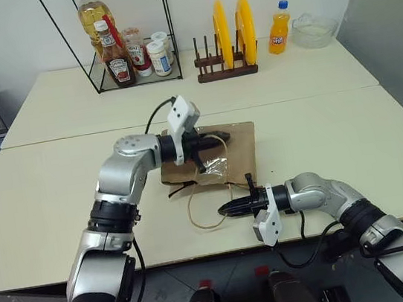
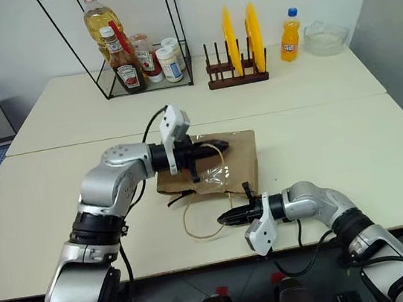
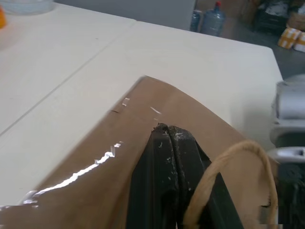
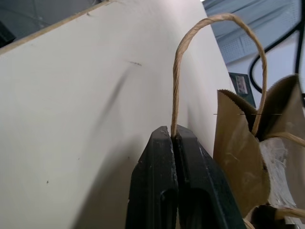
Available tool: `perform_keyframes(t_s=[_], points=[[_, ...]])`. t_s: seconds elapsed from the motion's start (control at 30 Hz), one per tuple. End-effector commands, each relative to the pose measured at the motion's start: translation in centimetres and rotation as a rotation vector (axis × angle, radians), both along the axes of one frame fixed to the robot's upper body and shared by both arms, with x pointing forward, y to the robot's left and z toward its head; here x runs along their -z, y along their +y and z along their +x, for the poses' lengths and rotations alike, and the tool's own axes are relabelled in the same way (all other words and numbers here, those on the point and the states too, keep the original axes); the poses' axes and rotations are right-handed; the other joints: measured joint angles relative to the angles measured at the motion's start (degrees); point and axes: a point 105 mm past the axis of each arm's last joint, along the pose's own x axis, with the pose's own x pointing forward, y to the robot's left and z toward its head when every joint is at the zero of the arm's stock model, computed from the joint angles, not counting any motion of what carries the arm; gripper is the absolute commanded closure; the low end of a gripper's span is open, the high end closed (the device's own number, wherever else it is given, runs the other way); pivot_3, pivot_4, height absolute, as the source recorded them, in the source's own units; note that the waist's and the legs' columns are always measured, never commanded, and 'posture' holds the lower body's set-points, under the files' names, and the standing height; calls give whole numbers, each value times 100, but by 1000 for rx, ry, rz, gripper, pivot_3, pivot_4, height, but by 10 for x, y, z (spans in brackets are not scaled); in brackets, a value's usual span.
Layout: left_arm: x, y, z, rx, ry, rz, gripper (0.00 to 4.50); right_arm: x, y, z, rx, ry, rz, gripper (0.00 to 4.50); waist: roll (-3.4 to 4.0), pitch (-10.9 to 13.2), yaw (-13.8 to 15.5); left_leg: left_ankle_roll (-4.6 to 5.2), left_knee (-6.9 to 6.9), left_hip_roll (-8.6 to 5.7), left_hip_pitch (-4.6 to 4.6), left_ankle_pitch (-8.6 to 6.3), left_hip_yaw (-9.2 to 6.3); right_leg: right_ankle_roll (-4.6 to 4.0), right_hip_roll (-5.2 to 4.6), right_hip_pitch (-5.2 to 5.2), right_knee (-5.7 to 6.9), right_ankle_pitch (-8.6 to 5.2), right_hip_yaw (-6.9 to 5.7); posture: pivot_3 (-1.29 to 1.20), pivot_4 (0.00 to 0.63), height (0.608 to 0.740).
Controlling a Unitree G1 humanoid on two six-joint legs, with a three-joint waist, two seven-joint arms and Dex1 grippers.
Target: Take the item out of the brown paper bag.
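Right gripper (image 4: 172, 138) is pinched closed on one twine loop handle (image 4: 190, 57) of the brown paper bag (image 1: 240, 145), at the near end of the loop, on the side of the bag facing the table's front edge; the right wrist view shows the cord running straight out from between the black fingers. Over the bag, the left gripper (image 1: 220, 135) has its fingers pressed together too, and the left wrist view shows them above the bag's upper paper wall, with the other twine loop right at them, though what they hold I cannot tell. Lying flat on the cream table (image 1: 56, 186), the bag has its serrated mouth turned toward the front edge, and something clear and crinkled (image 1: 215, 168) shows at that opening. Neither the dark drink nor a red cap can be made out there, so the bottle is presumably inside the bag. As I judge it, only the bag is secured; opening the mouth, grasping the bottle and drawing it out all remain.
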Motion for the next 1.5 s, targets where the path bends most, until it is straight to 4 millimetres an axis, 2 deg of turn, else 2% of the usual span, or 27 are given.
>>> perform_keyframes(t_s=[0.03,0.17,0.3,0.4,0.53,0.63,0.7,0.83,0.87,0.97,1.1,1.13,1.2,1.3,1.4,1.5], points=[[-42,1,9,-29,-67,-88,4500,33,-21,-6,-5,37,-219,4429,-3,-2,13,0,0,0,0,0,-1,0,0,0,0,0,0,0,150,740],[-63,2,20,-58,-85,-118,4500,46,-34,-8,-23,25,-333,4429,-16,-10,27,0,3,-4,1,0,-1,0,-2,3,-1,0,-1,0,150,740],[-71,4,28,-86,-110,-116,4500,50,-38,-8,-28,20,-366,4429,-40,-32,33,-1,1,-4,12,0,-5,1,-4,20,-8,0,-5,0,150,740],[-75,3,33,-99,-128,-119,4500,51,-40,-7,-24,16,-374,4429,-43,-33,61,-1,-12,-8,96,-2,-5,2,-6,110,-35,-2,-5,0,150,740],[-83,2,35,-100,-149,-144,4500,47,-41,-3,10,29,-344,4429,-60,-43,107,0,-8,-8,100,-3,-11,3,-6,119,-41,-3,-9,0,150,740],[-85,1,32,-81,-163,-156,4500,38,-40,-3,41,62,-297,3876,-60,-43,134,-1,-6,-9,99,-3,-11,3,-7,119,-40,-3,-8,0,150,740],[-84,1,31,-71,-168,-153,4500,29,-39,-4,60,82,-251,3217,-60,-43,133,-1,-7,-8,98,-3,-8,3,-8,117,-37,-3,-5,0,150,740],[-82,0,26,-46,-170,-147,4500,-2,-41,-7,119,103,-118,1839,-59,-42,135,-1,-8,-8,91,-3,-10,3,-8,113,-38,-3,-5,0,150,740],[-82,0,24,-41,-170,-148,4500,-15,-45,-9,145,107,-68,1489,-61,-41,137,-1,-8,-8,88,-3,-11,3,-8,110,-39,-3,-4,0,150,740],[-83,1,21,-26,-170,-151,4500,-37,-57,-20,208,179,10,467,-64,-36,135,0,-9,-8,76,-3,-10,4,-9,101,-40,-3,-4,0,150,740],[-84,1,18,-13,-185,-147,4500,-60,-72,-25,347,311,122,467,-71,-24,119,19,-11,-1,70,-15,-11,4,-7,93,-38,-4,-5,0,150,740],[-85,1,17,-15,-187,-148,4500,-69,-69,-25,370,359,169,467,-71,-23,106,21,-11,2,72,-16,-7,5,-5,93,-37,-4,-2,0,150,740],[-86,1,17,-16,-189,-151,4500,-85,-60,-27,382,461,257,860,-72,-21,87,23,-11,5,75,-17,-6,5,-3,92,-33,-4,0,0,150,740],[-85,1,16,-12,-187,-148,4500,-109,-38,-28,361,668,393,1773,-72,-20,87,23,-12,9,74,-17,-10,5,-2,90,-29,-4,-5,0,150,740],[-84,-2,16,-5,-186,-141,4500,-127,-15,-28,312,1012,513,2887,-75,-18,106,23,-10,6,72,-17,-12,4,-4,89,-30,-4,-4,0,150,740],[-86,-3,19,-13,-188,-139,4500,-137,7,-34,214,1231,512,3930,-78,-15,136,23,-11,4,68,-17,-17,3,-7,87,-32,-3,-7,0,150,740]])
